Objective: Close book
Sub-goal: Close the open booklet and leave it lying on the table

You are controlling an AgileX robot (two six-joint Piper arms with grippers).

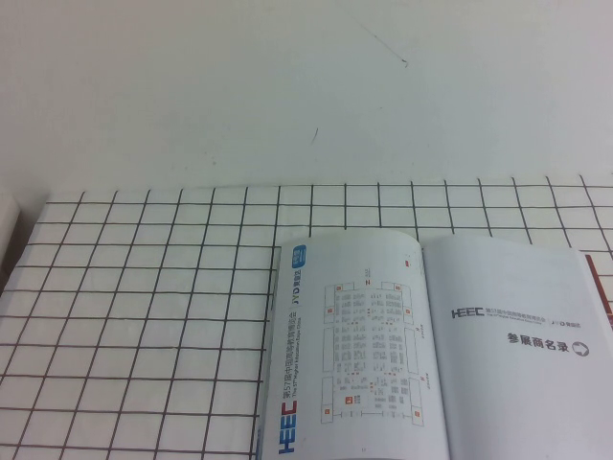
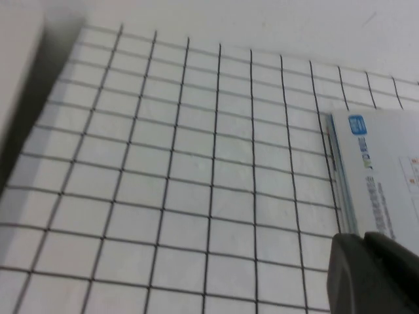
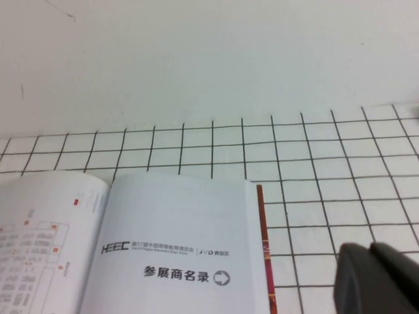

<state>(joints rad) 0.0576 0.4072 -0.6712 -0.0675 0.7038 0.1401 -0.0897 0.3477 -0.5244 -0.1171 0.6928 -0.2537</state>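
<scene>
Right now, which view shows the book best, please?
High view: both book pages show. Left wrist catches only its left edge, by the left gripper; right wrist mostly the right page, right gripper nearby.

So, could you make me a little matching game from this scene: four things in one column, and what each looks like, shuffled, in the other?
Things
1. book's left page
2. book's right page
3. cover edge
4. cloth

Looks
A. white with a black grid
B. floor plan beside a blue logo
C. red strip peeking out past a page
D. black title line with an arrow

Pairs: 1-B, 2-D, 3-C, 4-A.

The left gripper hangs near the book's left edge. The right gripper hangs over the cloth beyond the book's right edge.
</scene>
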